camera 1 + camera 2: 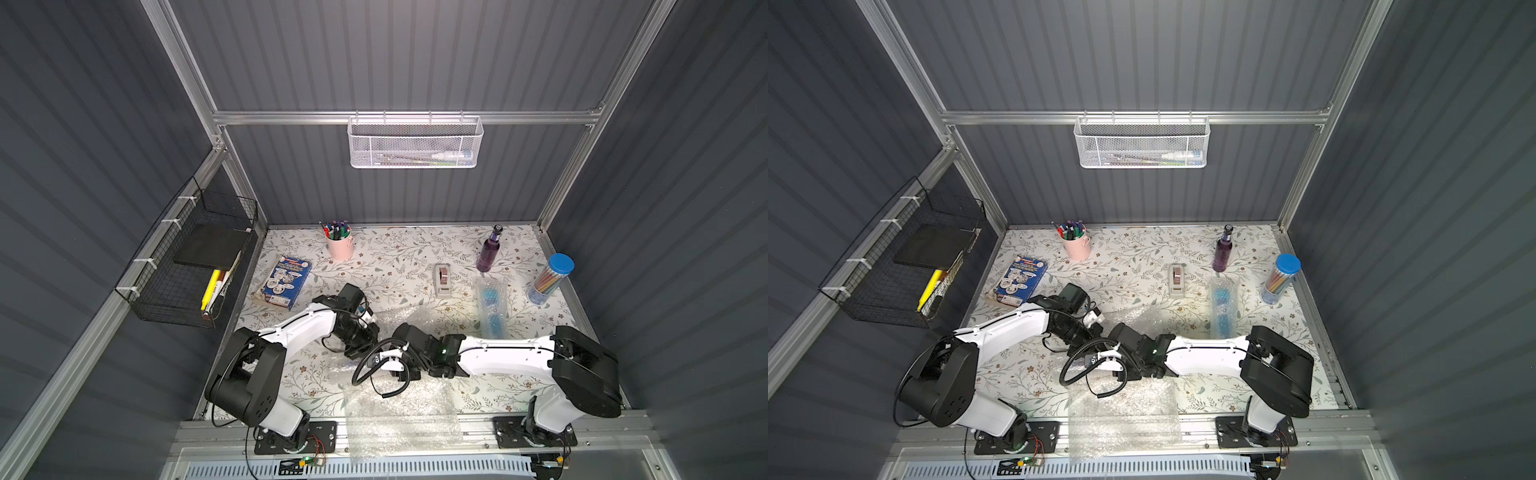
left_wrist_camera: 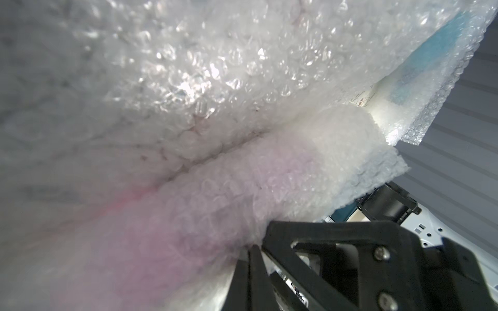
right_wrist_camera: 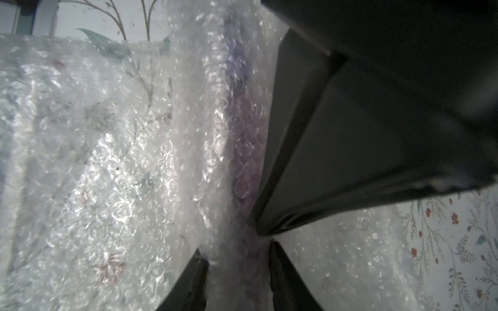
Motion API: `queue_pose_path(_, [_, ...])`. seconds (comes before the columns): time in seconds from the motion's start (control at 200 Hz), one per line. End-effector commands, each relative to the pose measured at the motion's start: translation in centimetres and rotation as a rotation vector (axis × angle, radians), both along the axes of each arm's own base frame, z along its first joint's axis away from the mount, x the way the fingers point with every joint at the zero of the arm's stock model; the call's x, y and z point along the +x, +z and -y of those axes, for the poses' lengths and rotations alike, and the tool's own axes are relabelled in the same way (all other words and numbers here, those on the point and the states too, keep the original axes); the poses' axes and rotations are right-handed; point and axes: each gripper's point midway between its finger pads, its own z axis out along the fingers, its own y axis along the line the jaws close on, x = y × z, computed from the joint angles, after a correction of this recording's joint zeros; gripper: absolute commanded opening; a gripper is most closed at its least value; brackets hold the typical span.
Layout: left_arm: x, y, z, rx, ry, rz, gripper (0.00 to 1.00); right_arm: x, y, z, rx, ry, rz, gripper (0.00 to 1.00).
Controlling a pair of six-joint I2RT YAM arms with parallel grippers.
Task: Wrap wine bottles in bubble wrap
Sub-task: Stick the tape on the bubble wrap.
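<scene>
A bubble wrap (image 1: 405, 318) sheet lies mid-table where both arms meet. In the right wrist view my right gripper (image 3: 238, 259) has its jaws partly open around a roll of that wrap with a purple wine bottle (image 3: 244, 150) showing faintly through it. In the left wrist view my left gripper (image 2: 252, 249) has its jaws pressed together, with the tips at the wrap's edge (image 2: 237, 215). A blue bottle (image 1: 492, 309), rolled in wrap, lies to the right. Another purple bottle (image 1: 489, 249) stands bare at the back right in both top views (image 1: 1224, 248).
A spare bubble wrap sheet (image 1: 401, 419) hangs over the front rail. A grey tape dispenser (image 1: 442, 280), a pencil tube (image 1: 550, 278), a pink marker cup (image 1: 340, 245) and a blue box (image 1: 283, 282) stand around. A wire basket (image 1: 187, 266) hangs on the left wall.
</scene>
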Motion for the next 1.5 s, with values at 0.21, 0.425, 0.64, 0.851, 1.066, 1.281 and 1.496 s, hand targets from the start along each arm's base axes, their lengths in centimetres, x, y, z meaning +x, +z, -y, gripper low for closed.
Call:
queue_pose_path(0.21, [-4.3,-3.8,-2.9,0.152,-0.049,-0.145,0.00,-2.5,-2.3,2.4,-0.083,-0.003,-0.119,0.45])
queue_pose_path(0.425, [-4.5,-3.7,-3.0,0.150,-0.054,-0.136,0.00,-1.7,1.8,2.3,0.110,-0.047,-0.239,0.54])
queue_pose_path(0.64, [-4.2,-3.4,-2.7,0.126,-0.044,-0.120,0.00,0.2,5.6,2.7,0.319,-0.157,-0.487,0.47])
queue_pose_path(0.851, [-4.1,-3.3,-2.6,0.119,-0.044,-0.113,0.00,-0.5,6.5,0.8,0.402,-0.195,-0.725,0.26])
queue_pose_path(1.066, [-3.8,-3.1,-2.3,0.100,-0.039,-0.094,0.00,-0.4,4.8,-0.6,0.419,-0.255,-0.870,0.14])
queue_pose_path(1.281, [-3.4,-2.4,-2.0,0.074,-0.037,-0.068,0.00,0.8,3.0,-1.2,0.380,-0.348,-0.909,0.10])
queue_pose_path(1.496, [-3.3,-1.7,-1.5,0.040,-0.032,-0.057,0.02,0.8,1.0,-1.0,0.306,-0.417,-0.941,0.10])
